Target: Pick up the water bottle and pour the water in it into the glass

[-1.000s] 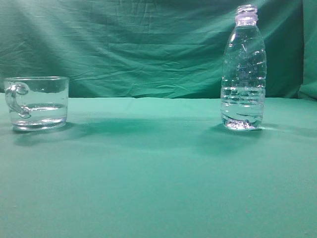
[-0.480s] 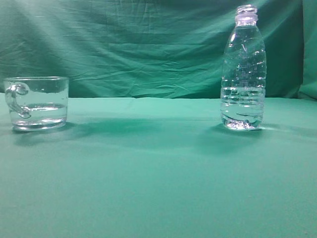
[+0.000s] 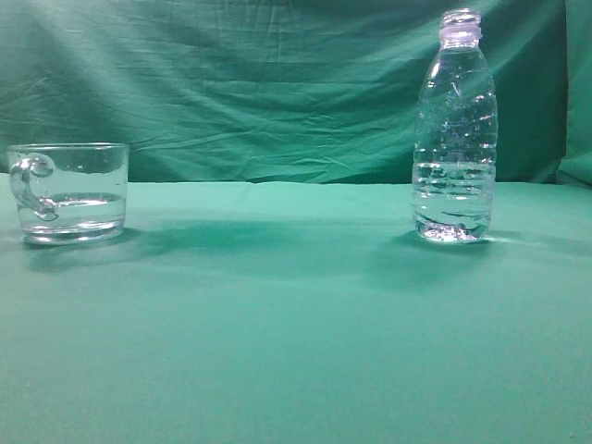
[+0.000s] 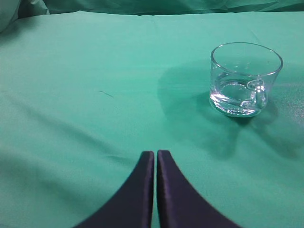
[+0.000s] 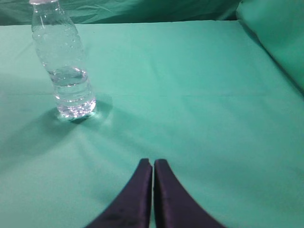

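Observation:
The water bottle (image 3: 454, 129) stands upright, uncapped, on the right of the green cloth; it also shows in the right wrist view (image 5: 64, 61), up left of my right gripper. Water (image 3: 452, 199) fills its lower part. The glass (image 3: 67, 191), a clear mug with a looped handle, stands at the far left with a little water in it; it shows in the left wrist view (image 4: 244, 78), up right of my left gripper. My left gripper (image 4: 156, 153) is shut and empty. My right gripper (image 5: 152, 161) is shut and empty. Neither gripper shows in the exterior view.
A green cloth (image 3: 296, 324) covers the table and a wrinkled green backdrop (image 3: 259, 83) hangs behind. A fold of green cloth (image 5: 280, 33) rises at the right edge of the right wrist view.

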You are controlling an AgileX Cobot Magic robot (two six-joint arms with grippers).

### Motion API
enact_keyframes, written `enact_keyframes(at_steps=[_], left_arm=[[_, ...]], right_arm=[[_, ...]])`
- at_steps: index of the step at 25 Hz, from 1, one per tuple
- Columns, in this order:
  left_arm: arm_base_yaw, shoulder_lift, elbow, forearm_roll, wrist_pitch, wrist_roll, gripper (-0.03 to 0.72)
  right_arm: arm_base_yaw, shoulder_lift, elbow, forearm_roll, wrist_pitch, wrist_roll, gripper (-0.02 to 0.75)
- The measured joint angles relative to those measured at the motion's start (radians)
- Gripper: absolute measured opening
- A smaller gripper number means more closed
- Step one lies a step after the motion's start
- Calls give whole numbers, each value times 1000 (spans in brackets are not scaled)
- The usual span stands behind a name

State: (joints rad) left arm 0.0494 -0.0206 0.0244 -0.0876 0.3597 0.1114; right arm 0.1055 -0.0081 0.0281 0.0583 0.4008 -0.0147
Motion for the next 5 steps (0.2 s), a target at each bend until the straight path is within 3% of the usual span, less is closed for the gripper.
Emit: enact_keyframes(at_steps=[5], left_arm=[[0, 0, 0, 0, 0, 0, 0]], right_arm=[[0, 0, 0, 0, 0, 0, 0]])
